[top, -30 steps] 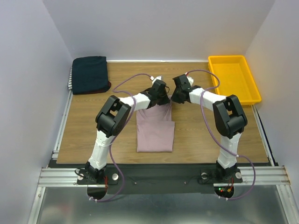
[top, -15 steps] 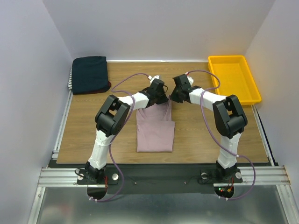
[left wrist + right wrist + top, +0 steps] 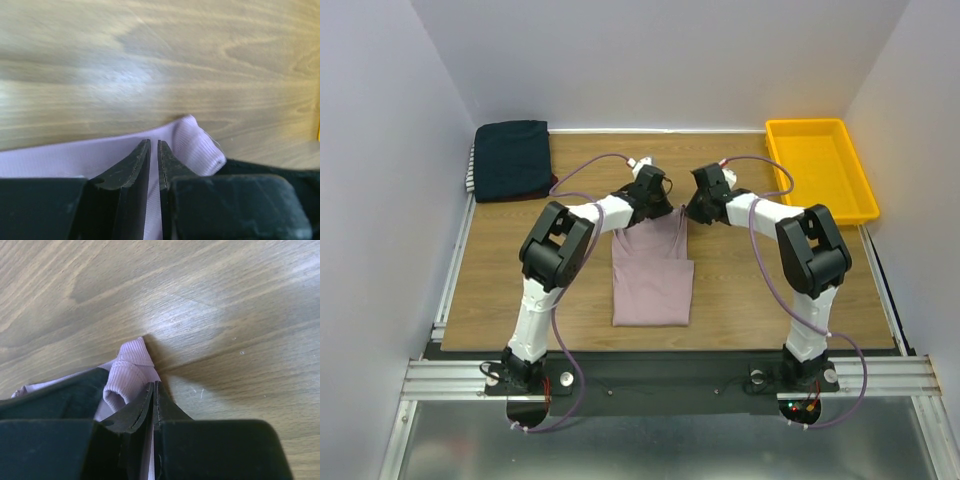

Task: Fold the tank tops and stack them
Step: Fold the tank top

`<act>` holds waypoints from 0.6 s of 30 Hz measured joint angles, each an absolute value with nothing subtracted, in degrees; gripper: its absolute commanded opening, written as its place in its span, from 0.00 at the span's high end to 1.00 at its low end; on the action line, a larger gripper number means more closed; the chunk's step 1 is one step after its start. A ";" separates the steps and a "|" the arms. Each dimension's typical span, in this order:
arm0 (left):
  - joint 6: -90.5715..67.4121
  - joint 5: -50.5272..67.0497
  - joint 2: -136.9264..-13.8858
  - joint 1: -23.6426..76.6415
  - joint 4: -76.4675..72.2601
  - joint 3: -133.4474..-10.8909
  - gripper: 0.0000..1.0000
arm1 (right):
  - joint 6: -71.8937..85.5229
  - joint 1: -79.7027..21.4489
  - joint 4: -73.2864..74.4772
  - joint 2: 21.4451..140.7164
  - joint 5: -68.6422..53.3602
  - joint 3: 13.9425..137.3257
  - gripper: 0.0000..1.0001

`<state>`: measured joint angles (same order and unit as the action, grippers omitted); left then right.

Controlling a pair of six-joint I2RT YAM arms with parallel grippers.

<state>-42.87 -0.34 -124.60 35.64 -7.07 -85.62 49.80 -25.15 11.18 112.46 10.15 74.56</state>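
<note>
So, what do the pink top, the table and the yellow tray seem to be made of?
The pink top looks like soft ribbed knit cloth, matt: fine ribs show at its rolled edge. The table looks like wood or wood-pattern laminate, slightly glossy: grain lines and a pale sheen. The yellow tray is probably moulded plastic: smooth, even colour, rounded rim.

R gripper [image 3: 154, 390] pinches pink tank top [image 3: 127, 372] strap on table [image 3: 225, 315].

A yellow plastic tray [image 3: 817, 170] sits at the far right corner of the wooden table [image 3: 730, 300].
</note>
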 measured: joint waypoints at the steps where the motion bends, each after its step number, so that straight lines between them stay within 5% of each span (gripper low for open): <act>1: -42.87 -0.49 -124.38 35.24 -7.07 -85.49 0.76 | 49.82 -25.15 11.09 112.25 10.17 74.35 0.92; 18: -42.44 -1.63 -112.62 32.56 -7.05 -78.91 0.77 | 50.87 -25.15 9.67 110.59 8.93 74.11 0.92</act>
